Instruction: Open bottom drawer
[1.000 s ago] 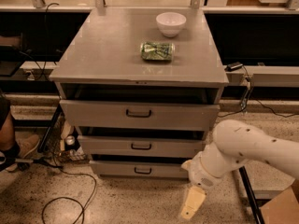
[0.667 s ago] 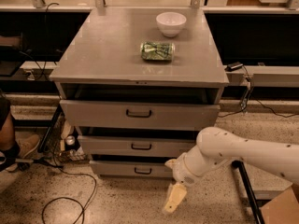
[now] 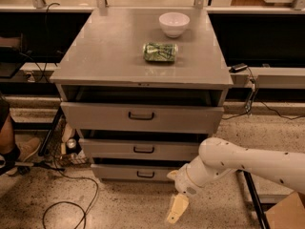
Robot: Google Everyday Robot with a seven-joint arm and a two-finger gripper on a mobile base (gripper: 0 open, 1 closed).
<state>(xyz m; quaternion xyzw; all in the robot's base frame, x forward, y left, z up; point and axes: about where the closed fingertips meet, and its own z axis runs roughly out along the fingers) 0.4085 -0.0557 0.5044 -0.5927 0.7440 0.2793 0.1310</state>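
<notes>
A speckled terrazzo floor point(image 3: 124, 209) runs under a long workbench with dark recesses behind. In the middle stands a grey metal cabinet point(image 3: 138, 56) with a flat top and three stacked drawers. On its top, towards the back, sits a small white round bowl point(image 3: 174, 23). Just in front of the bowl, a crumpled green drinks can point(image 3: 160, 52) lies on its side.

The tall, wide top drawer point(image 3: 143, 118) is pulled out a little, with a dark gap above its front. Below it is the shorter middle drawer point(image 3: 140, 149). The bottom drawer point(image 3: 124, 172) is the lowest and narrowest front, close to the floor, with a small dark bracket handle point(image 3: 145, 174) at its centre. Its front sits further back than the two drawers above.

A white robot arm point(image 3: 248, 163) reaches in from the right edge, low across the front of the cabinet. Its wrist covers the right end of the bottom drawer front. The cream-coloured gripper point(image 3: 175, 213) points down towards the floor, below and to the right of the handle and apart from it. The gripper is wide open.

At the left edge are a person's bare lower leg and tan shoe point(image 3: 24, 149). Black cables point(image 3: 66, 209) loop across the floor nearby. The corner of a brown cardboard box point(image 3: 286, 213) shows at the lower right.
</notes>
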